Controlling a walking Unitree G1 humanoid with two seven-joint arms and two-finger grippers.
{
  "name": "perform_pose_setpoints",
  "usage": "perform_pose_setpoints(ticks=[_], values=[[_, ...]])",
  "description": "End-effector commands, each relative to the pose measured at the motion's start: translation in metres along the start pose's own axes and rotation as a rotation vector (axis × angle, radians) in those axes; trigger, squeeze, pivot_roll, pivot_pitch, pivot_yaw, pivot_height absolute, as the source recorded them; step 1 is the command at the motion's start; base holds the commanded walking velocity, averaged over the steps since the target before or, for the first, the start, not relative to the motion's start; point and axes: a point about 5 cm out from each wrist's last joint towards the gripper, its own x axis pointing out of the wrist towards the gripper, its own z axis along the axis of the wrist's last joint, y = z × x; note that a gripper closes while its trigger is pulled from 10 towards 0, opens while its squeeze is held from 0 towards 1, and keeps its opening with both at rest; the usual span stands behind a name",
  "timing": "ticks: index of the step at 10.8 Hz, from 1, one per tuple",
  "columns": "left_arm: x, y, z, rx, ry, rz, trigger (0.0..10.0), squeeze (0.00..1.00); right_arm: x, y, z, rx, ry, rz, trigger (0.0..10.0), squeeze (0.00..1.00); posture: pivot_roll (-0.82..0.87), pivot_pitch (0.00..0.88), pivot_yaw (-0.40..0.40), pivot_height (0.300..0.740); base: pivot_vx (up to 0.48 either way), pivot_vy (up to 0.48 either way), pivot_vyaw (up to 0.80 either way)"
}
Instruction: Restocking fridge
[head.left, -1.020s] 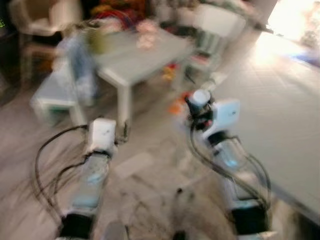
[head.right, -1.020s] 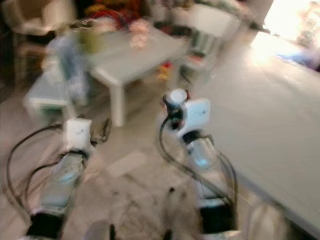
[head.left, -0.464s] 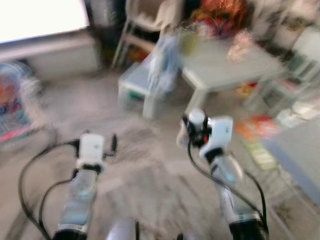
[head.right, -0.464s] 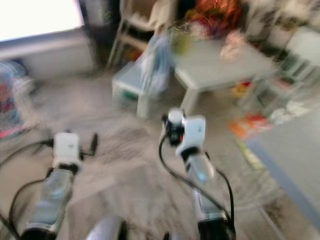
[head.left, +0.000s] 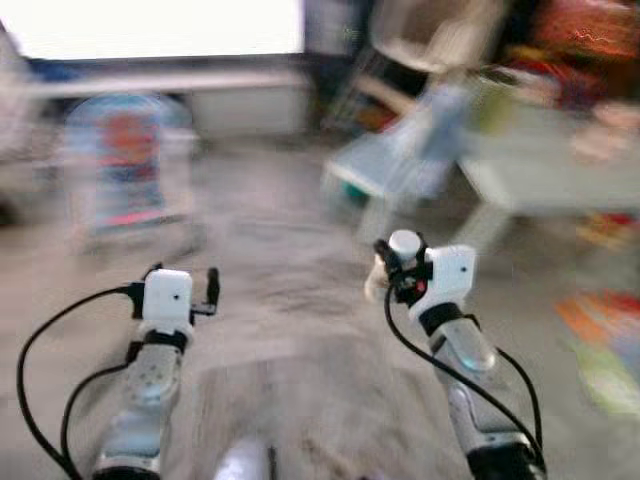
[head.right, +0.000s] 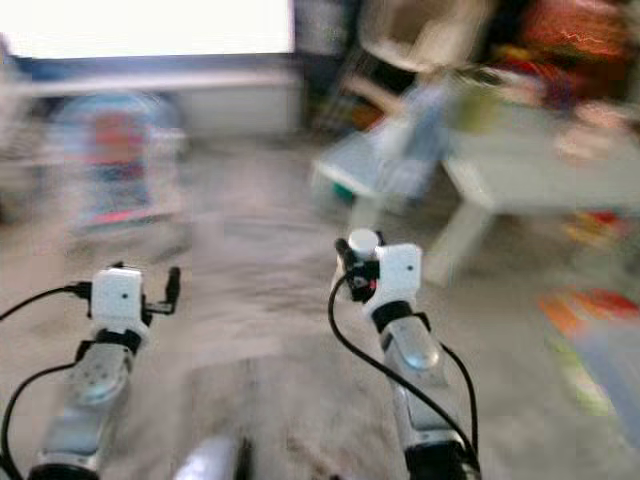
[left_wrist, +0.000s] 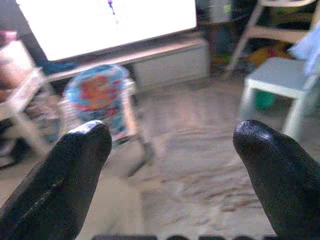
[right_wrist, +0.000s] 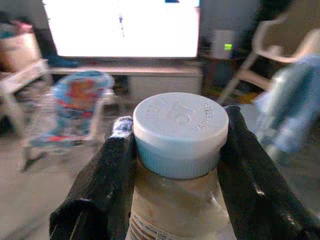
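Bottle (right_wrist: 177, 165) of pale liquid, white-capped, clamped between right gripper (right_wrist: 176, 150) fingers, left gripper (left_wrist: 172, 150) fingers apart

The floor is marbled grey.

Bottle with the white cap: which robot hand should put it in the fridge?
Probably the right. The right gripper already clamps the bottle just under its cap, while the left gripper is open and holds nothing.
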Motion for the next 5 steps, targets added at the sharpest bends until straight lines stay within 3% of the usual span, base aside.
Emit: perform_pose_setpoints(ticks=[1, 5], values=[[-0.0031, -0.0043, -0.0013, 0.009, 0.003, -0.018, 10.0, 0.0, -0.0024, -0.0067, 0.0026, -0.01, -0.022, -0.03, 10.0, 0.0, 0.14, 0.018, -0.04, 0.74, 0.0, 0.0, 0.8], [0.0009, 0.0006, 0.0013, 0.038, -0.014, -0.004, 10.0, 0.0, -0.0022, -0.0083, 0.0006, -0.016, -0.02, -0.028, 10.0, 0.0, 0.14, 0.02, -0.044, 0.74, 0.0, 0.0, 0.8]])
